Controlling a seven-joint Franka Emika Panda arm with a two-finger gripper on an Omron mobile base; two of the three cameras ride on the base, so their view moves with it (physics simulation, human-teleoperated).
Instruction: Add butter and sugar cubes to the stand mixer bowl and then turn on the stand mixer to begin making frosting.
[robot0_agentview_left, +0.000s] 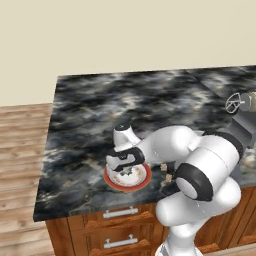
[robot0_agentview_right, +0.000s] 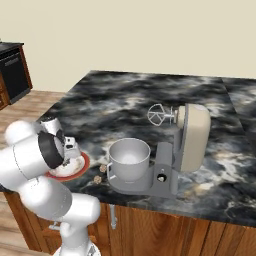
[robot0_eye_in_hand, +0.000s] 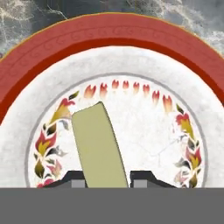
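Lying between pincer (robot0_eye_in_hand: 105, 181) fingertips: butter (robot0_eye_in_hand: 98, 146).

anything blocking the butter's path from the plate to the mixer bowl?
Nothing visible does. The butter sits between the gripper tips over the plate. The stand mixer bowl is open-topped with the whisk tilted up; the sugar cubes lie low on the counter between.
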